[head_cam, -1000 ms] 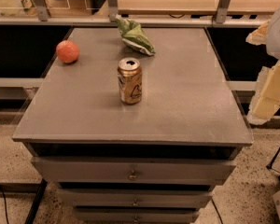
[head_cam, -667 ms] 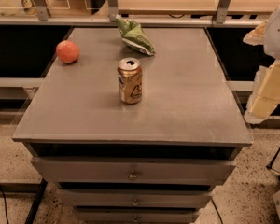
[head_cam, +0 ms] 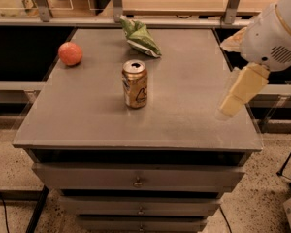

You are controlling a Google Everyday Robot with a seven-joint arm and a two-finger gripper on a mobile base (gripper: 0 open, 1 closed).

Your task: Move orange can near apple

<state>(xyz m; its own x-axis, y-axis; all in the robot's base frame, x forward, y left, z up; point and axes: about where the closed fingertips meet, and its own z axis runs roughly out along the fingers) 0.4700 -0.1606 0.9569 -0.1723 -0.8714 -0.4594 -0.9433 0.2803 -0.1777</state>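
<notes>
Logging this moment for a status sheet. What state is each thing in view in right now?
orange can: upright in the middle of the table, not held, apart from the apple.
apple: resting near the table's left rear edge.
green snack bag: crumpled, lying at the rear.
drawers: shut.
gripper: above the table's right edge, holding nothing, away from the can.

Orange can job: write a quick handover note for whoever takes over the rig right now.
Gripper hangs above the right side of the table, holding nothing.
Orange can stands upright mid-table.
Apple sits near the far left corner; green snack bag lies at the back.
Done: nothing yet, can and apple are apart.
Left: grasp the can and set it beside the apple.
</notes>
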